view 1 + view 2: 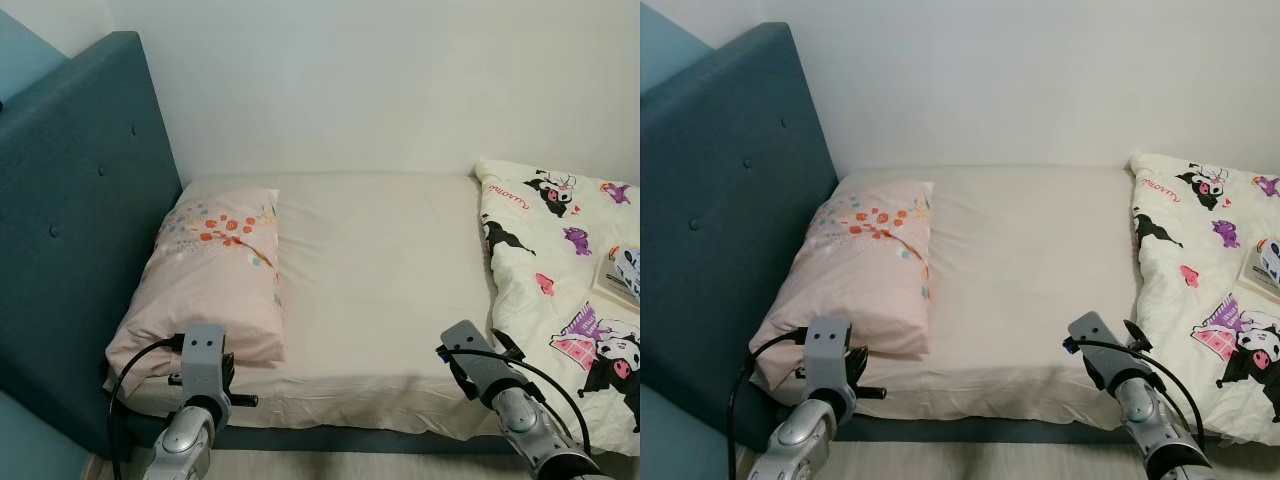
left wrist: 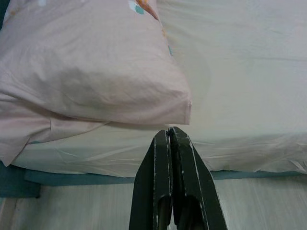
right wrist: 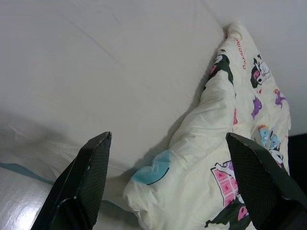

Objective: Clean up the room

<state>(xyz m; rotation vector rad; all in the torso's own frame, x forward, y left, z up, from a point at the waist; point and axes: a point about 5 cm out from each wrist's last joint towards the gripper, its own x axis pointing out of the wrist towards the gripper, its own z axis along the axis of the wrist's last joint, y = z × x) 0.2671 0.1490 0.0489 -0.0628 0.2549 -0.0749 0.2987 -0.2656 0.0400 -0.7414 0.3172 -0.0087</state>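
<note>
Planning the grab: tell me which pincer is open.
The right pincer, fingers spread wide over the cartoon-print duvet. The left pincer is closed, pointing at the pink pillow.

Head stereo pair looks down across bed (image 1: 370, 290); wrist cameras sit close at near edge, sharing pillow (image 2: 91, 72) and quilt (image 3: 230, 143).

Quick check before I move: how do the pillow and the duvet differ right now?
The pillow is pink with a small floral print; the duvet is cream with cartoon characters. The pillow lies flat against the headboard on the robot's left; the duvet is bunched up on the right. The closed left gripper faces the pillow; the open right gripper faces the duvet. Both rest on the bed sheet.
</note>
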